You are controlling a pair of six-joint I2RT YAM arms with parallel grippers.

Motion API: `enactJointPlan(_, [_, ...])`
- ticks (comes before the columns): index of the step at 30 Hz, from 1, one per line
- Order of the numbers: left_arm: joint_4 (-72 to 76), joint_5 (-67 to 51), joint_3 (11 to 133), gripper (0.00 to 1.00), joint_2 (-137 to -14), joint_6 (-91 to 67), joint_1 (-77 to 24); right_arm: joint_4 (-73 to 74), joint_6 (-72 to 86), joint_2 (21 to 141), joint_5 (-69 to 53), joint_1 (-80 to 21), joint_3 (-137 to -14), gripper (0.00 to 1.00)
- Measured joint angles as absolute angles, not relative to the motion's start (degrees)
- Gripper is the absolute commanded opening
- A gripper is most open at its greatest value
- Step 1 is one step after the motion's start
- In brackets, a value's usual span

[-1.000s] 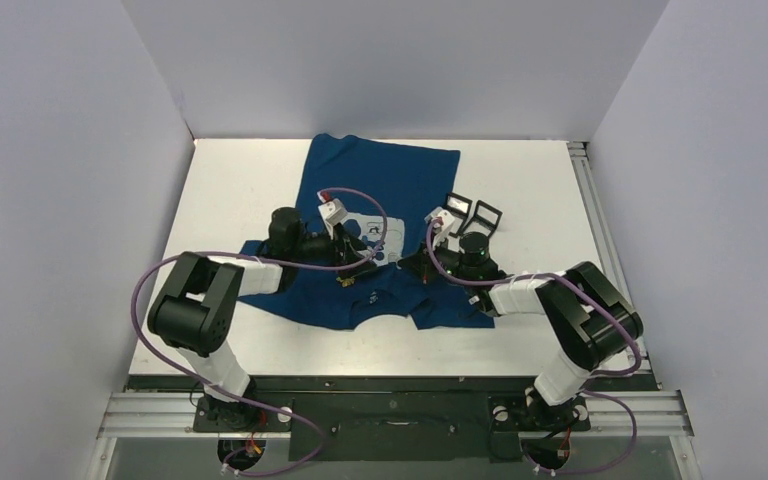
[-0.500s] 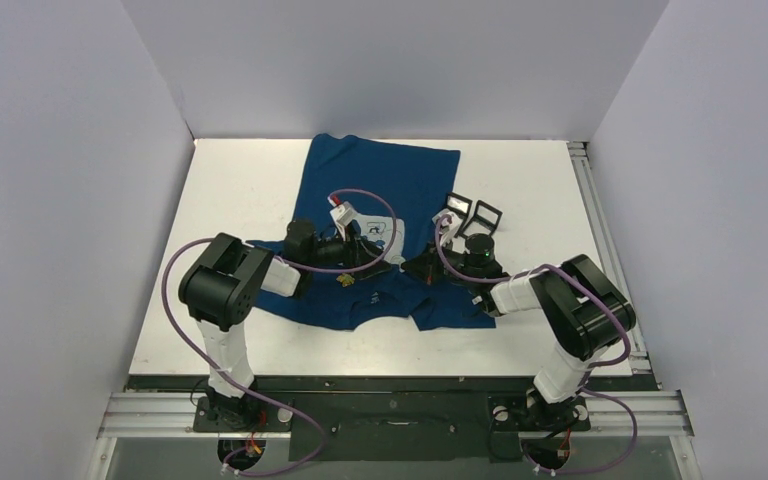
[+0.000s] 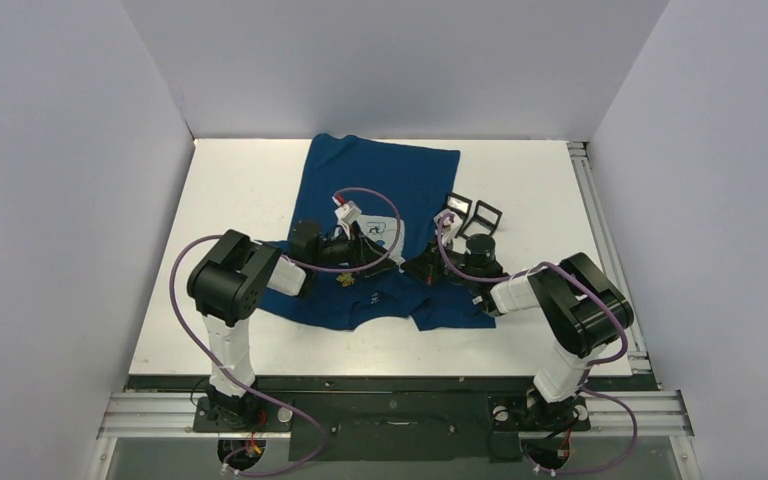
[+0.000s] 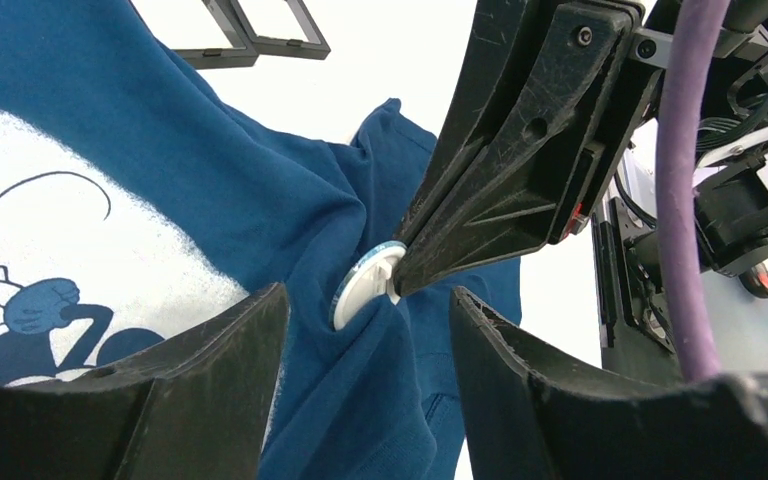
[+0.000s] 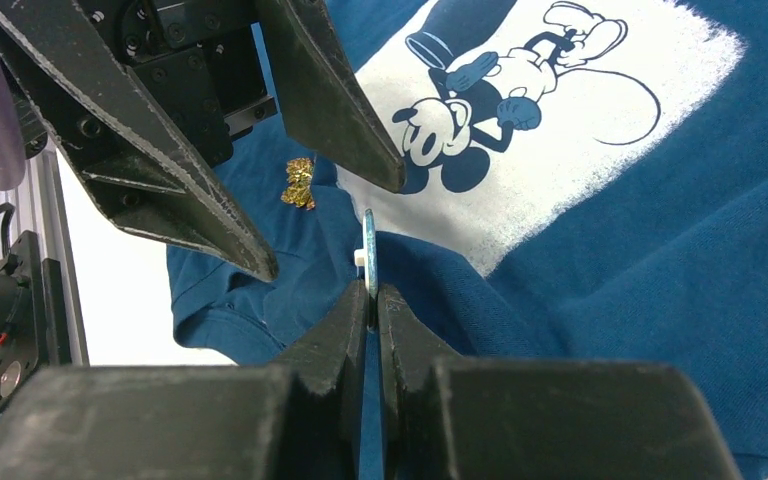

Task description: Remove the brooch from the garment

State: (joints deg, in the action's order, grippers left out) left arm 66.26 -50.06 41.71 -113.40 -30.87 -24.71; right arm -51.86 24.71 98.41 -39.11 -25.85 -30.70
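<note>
The dark blue T-shirt (image 3: 400,180) lies flat on the white table, its pale mouse print (image 5: 560,90) at the chest. The brooch (image 4: 365,287) is a round white disc with a blue rim, standing on edge in a pulled-up fold of the shirt. My right gripper (image 5: 371,292) is shut on the brooch's (image 5: 370,250) rim. My left gripper (image 4: 368,300) is open, its two fingers on either side of the fabric fold just below the brooch, tip to tip with the right gripper (image 4: 405,280). In the top view the grippers (image 3: 385,258) (image 3: 412,266) meet and hide the brooch.
A small gold ornament (image 5: 297,183) lies on the shirt near the collar, also in the top view (image 3: 343,279). Two black square frames (image 3: 470,210) lie on the table right of the shirt. Grey walls enclose the table on three sides.
My left arm has drawn in and its gripper has moved right, up to the right gripper and the raised fold. The right gripper has barely moved.
</note>
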Motion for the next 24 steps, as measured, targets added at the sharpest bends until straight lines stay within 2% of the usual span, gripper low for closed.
enactJointPlan(24, [66.3,-49.3,43.0,0.40,-115.4,-30.9,-26.0,-53.6,26.5,98.4,-40.2,-25.8,-30.2,0.00])
